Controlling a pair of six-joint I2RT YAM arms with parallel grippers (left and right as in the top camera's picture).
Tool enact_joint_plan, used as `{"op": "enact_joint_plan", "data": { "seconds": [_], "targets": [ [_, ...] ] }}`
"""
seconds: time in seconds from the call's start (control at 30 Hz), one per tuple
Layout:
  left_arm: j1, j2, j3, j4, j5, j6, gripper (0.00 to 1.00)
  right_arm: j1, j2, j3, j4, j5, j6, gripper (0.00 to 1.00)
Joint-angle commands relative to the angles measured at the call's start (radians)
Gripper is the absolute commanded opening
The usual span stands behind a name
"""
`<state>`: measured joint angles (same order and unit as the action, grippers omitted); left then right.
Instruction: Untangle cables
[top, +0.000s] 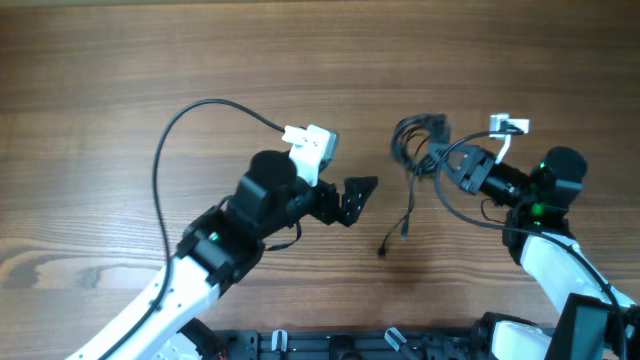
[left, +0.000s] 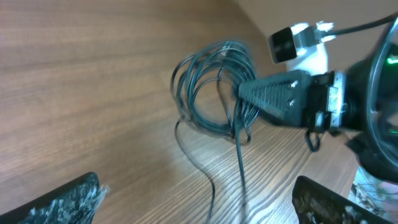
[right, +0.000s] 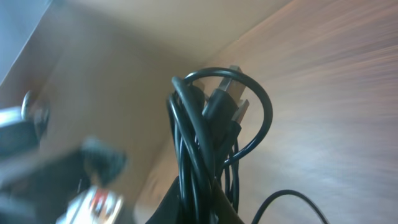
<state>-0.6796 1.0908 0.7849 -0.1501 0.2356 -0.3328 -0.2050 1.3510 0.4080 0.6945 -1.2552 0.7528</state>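
**A:** How do the jaws stand?

**B:** The right gripper (top: 437, 160) is clamped shut on the cables (top: 412, 138), pinching the bundle from its right side. The left gripper (top: 358, 198) is spread wide and holds nothing. In its own wrist view its fingers (left: 62, 202) sit at the two lower corners, with wood and two thin strands between them.

**A:** Does the left one touch anything?

**B:** No. It is to the left of the bundle and clear of it, and the loose strands lie between the two grippers.

**A:** What room is there to move?

**B:** The table (top: 120, 60) is bare wood across its far half and out to the left. A black rail (top: 330, 343) runs along the near edge by the arm bases. The left arm's own thick black lead (top: 165, 150) arcs over the wood on its left. In the left wrist view the tabletop's far edge shows behind the bundle.

**A:** And the cables themselves?

**B:** They are thin black wires wound into a small, tight coil of several loops, right of the table's middle. Two tails (top: 408, 205) trail from it toward the near side, each with a small end. The right wrist view shows a plug (right: 227, 102) lodged among the loops. I cannot tell whether the coil rests on the wood or is lifted off it.
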Motion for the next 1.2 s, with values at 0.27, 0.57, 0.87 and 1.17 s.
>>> {"op": "enact_joint_plan", "data": {
  "seconds": [0.27, 0.57, 0.87, 1.17],
  "targets": [
    [0.002, -0.04, 0.0, -0.108, 0.244, 0.33, 1.0, 0.17, -0.006, 0.005, 0.034, -0.318, 0.042, 0.04],
    [0.004, 0.092, 0.0, -0.055, 0.35, 0.33, 0.52, 0.23, -0.006, 0.005, 0.3, -0.284, 0.294, 0.04],
    [0.006, 0.04, 0.0, -0.077, 0.122, 0.324, 0.04, 0.23, -0.006, 0.005, 0.259, -0.259, -0.01, 0.51],
    [0.006, -0.008, 0.0, -0.046, -0.188, -0.081, 0.04, 0.248, -0.006, 0.005, -0.037, 0.131, -0.113, 0.81]
  ]
}}
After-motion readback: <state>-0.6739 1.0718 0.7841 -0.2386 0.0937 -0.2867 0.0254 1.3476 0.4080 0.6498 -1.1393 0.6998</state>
